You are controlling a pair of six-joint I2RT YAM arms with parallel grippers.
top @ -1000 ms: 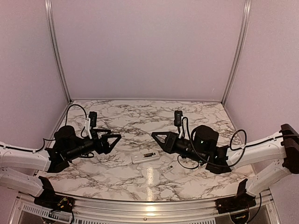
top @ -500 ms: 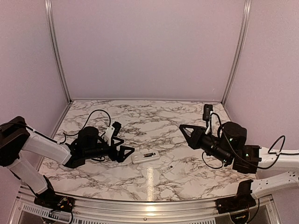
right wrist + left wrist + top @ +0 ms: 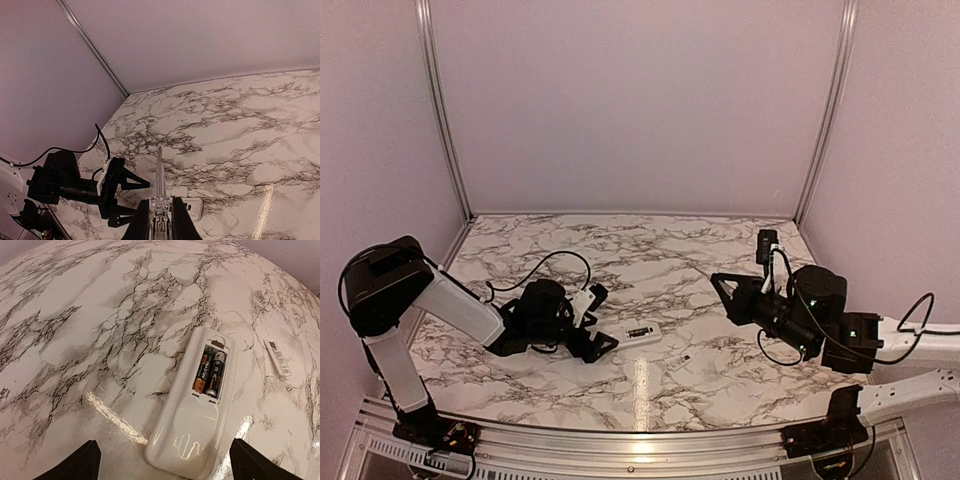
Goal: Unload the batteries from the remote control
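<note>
Left gripper (image 3: pixel 603 320) gapes empty toward the remote control (image 3: pixel 192 425), its batteries' (image 3: pixel 209 372) white lettering unreadable; right gripper (image 3: pixel 718 282) pinches a thin grey rod (image 3: pixel 159 170).

The slim white plastic remote control (image 3: pixel 192 432) lies flat, back face up, on the marble-patterned tabletop (image 3: pixel 75 315) near its front middle. Its battery compartment is uncovered. Two small cylindrical batteries (image 3: pixel 209 372) sit side by side inside it, one black with a copper end, the other black with white lettering.
</note>
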